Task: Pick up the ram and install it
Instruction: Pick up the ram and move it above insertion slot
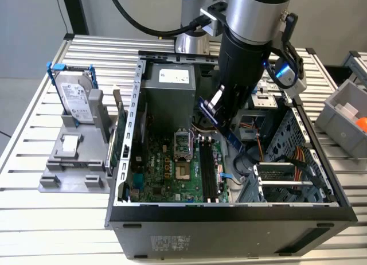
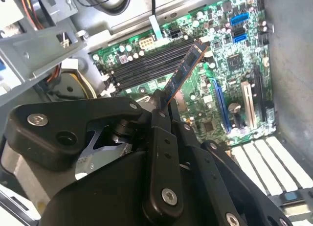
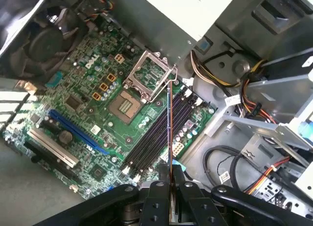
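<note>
**Memory stick poised over its slots in open computer case**

The robot arm reaches down into the open computer case [image 1: 135, 104] near the centre of the exterior view. Its gripper [image 2: 160, 102] is clenched on one end of the memory stick [image 2: 187, 66]. The stick appears to hang free of the board, slanting down and away from the fingers. Its far end sits above the row of long black slots [image 2: 144, 69] on the green motherboard [image 1: 163, 170]. In the first wrist view the stick shows edge-on and runs at a clear angle to the slots.

The pick-up looks done, and the step in hand seems to be the line-up for installing. Nothing is seated yet. By the look of it, seating calls for the stick's long edge to be level, parallel with one slot and squarely over it. From the tilt seen now, it would need levelling before any downward press.

Room is tight on the sides. The slots lie between the processor socket [image 3: 146, 79] with its raised metal bracket and the bundled cables [image 3: 254, 103] beside the metal drive cage [image 1: 278, 182], right of centre in the exterior view. The power supply box [image 1: 172, 78] closes the upper centre. The space straight above the slots is open. A hard drive [image 1: 74, 96] stands in a grey holder at the exterior view's left, well apart from the work.
</note>
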{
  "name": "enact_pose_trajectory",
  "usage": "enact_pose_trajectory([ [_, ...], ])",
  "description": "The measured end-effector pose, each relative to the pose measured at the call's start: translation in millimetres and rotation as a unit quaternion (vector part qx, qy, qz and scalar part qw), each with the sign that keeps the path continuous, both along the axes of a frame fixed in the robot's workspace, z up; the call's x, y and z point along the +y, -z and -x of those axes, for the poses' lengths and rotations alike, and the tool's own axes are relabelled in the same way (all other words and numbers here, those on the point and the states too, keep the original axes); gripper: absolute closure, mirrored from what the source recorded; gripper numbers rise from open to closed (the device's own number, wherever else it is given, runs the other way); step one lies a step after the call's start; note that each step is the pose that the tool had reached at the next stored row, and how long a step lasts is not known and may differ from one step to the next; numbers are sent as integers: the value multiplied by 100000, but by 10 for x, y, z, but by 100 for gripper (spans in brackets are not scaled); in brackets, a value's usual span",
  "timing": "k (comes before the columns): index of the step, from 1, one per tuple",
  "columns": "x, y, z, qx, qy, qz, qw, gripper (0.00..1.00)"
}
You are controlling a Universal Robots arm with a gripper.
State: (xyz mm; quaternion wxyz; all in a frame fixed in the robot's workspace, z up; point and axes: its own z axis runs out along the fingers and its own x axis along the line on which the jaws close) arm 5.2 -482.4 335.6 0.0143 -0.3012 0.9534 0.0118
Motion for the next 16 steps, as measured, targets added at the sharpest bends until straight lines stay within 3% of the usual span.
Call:
enact_pose_trajectory([
  [3, 0, 7, 0, 1, 2554, -1, 99967, 100],
  [6, 0, 16, 0, -1, 5116, -16, 99869, 100],
  [16, 0, 38, -1, 0, 11997, 29, 99278, 100],
])
